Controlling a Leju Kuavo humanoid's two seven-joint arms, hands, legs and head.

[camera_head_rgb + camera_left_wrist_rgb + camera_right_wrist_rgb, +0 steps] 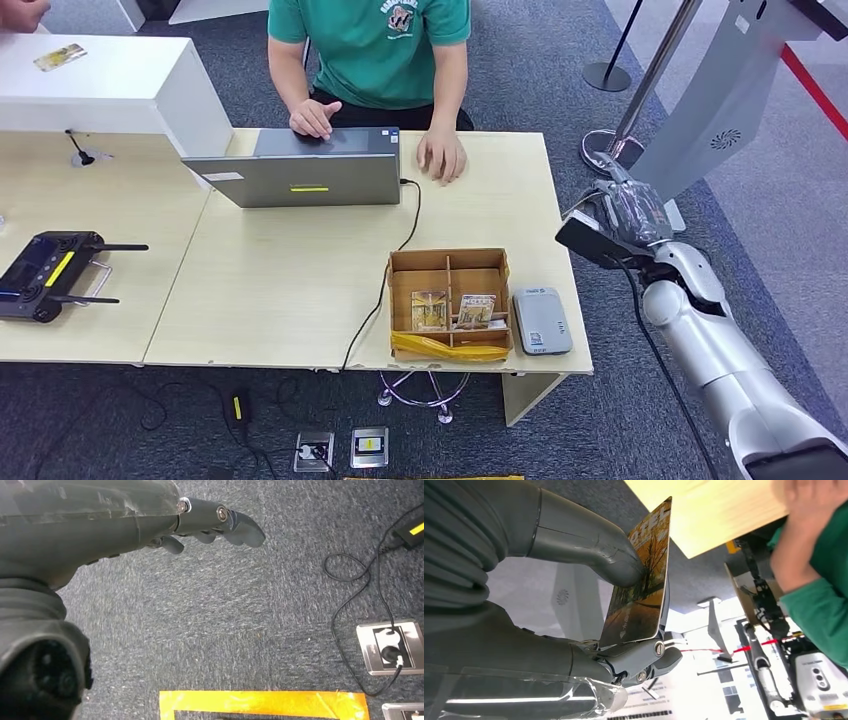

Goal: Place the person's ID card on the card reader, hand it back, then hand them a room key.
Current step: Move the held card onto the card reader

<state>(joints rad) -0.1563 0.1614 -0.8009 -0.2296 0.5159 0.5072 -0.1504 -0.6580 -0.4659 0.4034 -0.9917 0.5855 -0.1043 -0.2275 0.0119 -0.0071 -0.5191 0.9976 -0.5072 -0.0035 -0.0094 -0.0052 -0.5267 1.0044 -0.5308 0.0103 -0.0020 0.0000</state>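
My right hand (628, 212) hovers off the table's right edge, past the grey card reader (541, 320). In the right wrist view my right hand (589, 605) pinches an orange hotel room key card (639, 585) between the thumb and darker fingers (651, 660). A cardboard box (448, 262) with more key cards (430, 308) stands left of the reader. The person in a green shirt (375, 45) sits behind a laptop (300, 175). A card (60, 56) lies on the white counter at the far left. My left hand (100, 525) hangs over the carpet, holding nothing, fingers (235, 525) slightly apart.
A black remote controller (45, 275) lies on the left table. A cable (385, 290) runs from the laptop over the table's front edge. A stanchion base (607, 76) and a grey kiosk (725, 95) stand right of the table. Another person's hand (20, 12) is at the top left corner.
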